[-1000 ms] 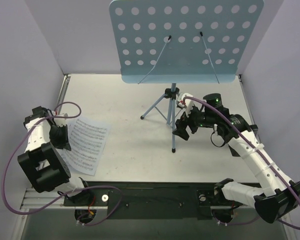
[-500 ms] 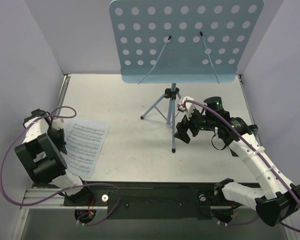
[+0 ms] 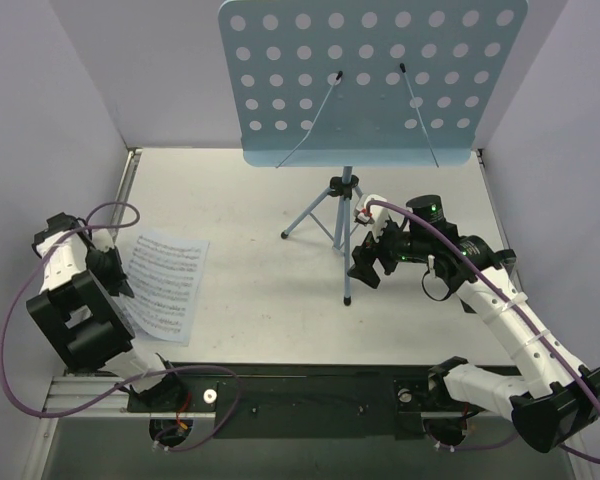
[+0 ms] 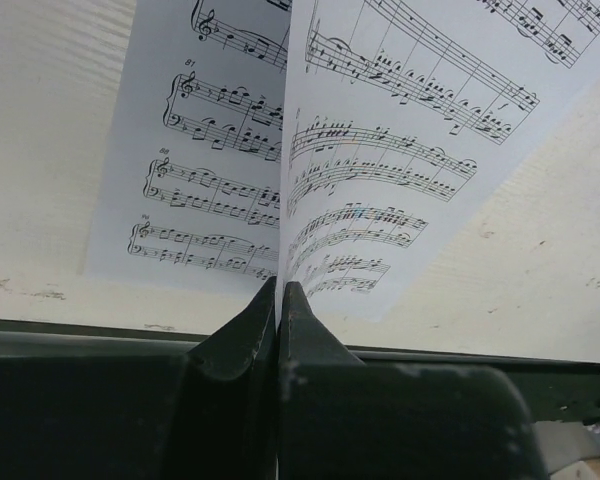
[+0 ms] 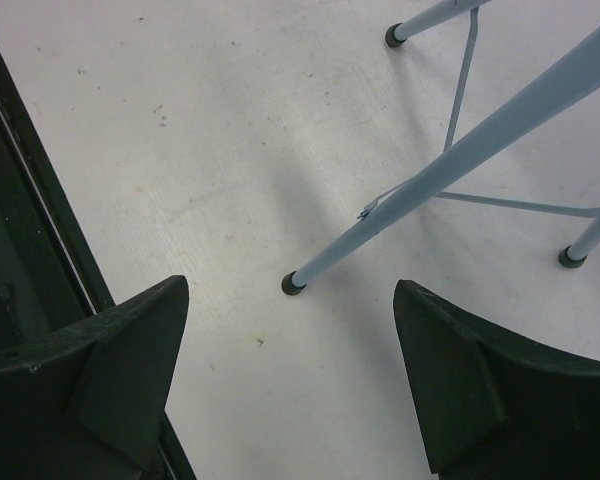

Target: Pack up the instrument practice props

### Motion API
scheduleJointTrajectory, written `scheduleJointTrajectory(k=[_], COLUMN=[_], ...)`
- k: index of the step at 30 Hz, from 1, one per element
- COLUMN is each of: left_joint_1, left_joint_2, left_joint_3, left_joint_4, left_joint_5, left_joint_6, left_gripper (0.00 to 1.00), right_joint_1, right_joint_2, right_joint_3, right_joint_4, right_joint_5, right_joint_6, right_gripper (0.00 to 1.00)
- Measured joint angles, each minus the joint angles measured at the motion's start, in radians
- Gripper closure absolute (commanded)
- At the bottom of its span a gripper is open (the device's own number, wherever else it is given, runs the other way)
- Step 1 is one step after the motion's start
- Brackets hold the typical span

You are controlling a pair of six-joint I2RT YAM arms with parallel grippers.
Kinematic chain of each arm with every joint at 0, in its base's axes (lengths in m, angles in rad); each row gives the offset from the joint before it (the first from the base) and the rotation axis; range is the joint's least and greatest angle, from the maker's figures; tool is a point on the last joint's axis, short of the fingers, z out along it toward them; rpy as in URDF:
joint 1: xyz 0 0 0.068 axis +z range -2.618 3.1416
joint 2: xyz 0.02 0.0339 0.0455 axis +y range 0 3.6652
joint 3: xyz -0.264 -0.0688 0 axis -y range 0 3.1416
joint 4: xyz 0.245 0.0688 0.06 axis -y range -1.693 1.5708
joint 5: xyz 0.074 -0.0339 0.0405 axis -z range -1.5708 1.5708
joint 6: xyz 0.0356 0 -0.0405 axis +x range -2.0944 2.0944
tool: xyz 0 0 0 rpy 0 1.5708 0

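Note:
The white sheet-music pages (image 3: 165, 285) lie at the left of the table. My left gripper (image 3: 115, 275) is shut on their near-left edge; in the left wrist view the pages (image 4: 380, 150) rise from between the closed fingertips, one sheet lifted off the other. The light-blue hole-punched music stand (image 3: 370, 80) stands at the back on thin tripod legs (image 3: 345, 255). My right gripper (image 3: 365, 262) is open beside the near leg; in the right wrist view that leg (image 5: 450, 165) runs just ahead of the open gripper (image 5: 290, 300). No metronome is in view.
White walls close in the left, back and right sides. A black rail (image 3: 300, 385) runs along the near edge of the table (image 3: 260, 300) between the arm bases. A purple cable (image 3: 20, 330) loops beside the left arm.
My left gripper has pulled the sheet-music pages to the left, toward the wall. My right gripper has shifted slightly toward the stand's near leg and stays open.

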Motion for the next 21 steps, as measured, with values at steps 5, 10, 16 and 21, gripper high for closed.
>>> scheduleJointTrajectory(k=[5,10,16,21], left_joint_1=[0.018,0.018,0.018,0.018], left_joint_2=[0.037,0.052,0.074,0.078], left_joint_3=[0.007,0.007,0.006,0.001], left_joint_4=[-0.008,-0.015,-0.011,0.009], left_joint_5=[0.018,0.008,-0.023,-0.057], left_joint_6=[-0.024,-0.007,0.026,0.052], left_gripper=[1.00,1.00,1.00,0.96], right_joint_1=[0.000,0.000,0.000,0.000], right_joint_2=[0.000,0.000,0.001,0.002], right_joint_3=[0.000,0.000,0.000,0.000], right_joint_4=[0.000,0.000,0.000,0.000], right_joint_5=[0.000,0.000,0.000,0.000], right_joint_6=[-0.003,-0.003,-0.003,-0.003], right_gripper=[0.21,0.21,0.21,0.21])
